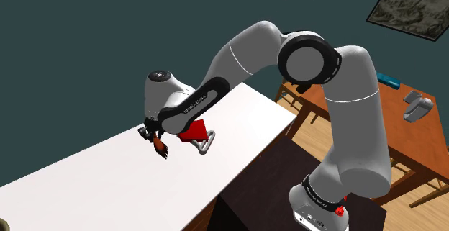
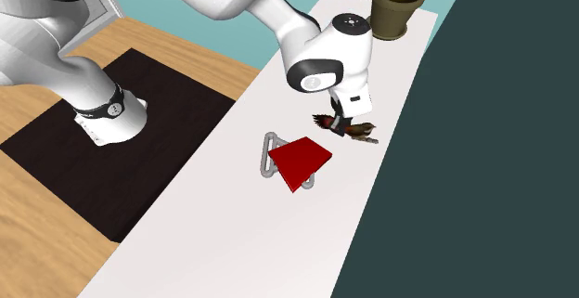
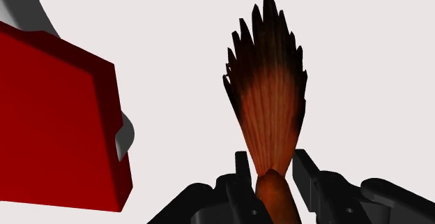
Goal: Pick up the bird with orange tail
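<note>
The bird [image 3: 268,97] has a brown body and a fanned orange tail with black tips. My gripper [image 3: 273,163] is shut on its body, and the tail sticks out ahead of the fingers [image 3: 241,168]. In the shoulder view the bird [image 1: 160,147] hangs under the gripper [image 1: 154,133] over the white table [image 1: 86,186], near its far edge by the wall. From the second exterior view the bird [image 2: 351,129] lies level beneath the gripper [image 2: 345,116]. Whether it is touching the table I cannot tell.
A red slab on a grey wire stand [image 1: 194,132] [image 2: 300,161] [image 3: 56,118] sits close beside the bird. A brown plant pot [image 2: 397,6] stands at the table's end. A wooden side table [image 1: 403,118] with small items is beyond the arm.
</note>
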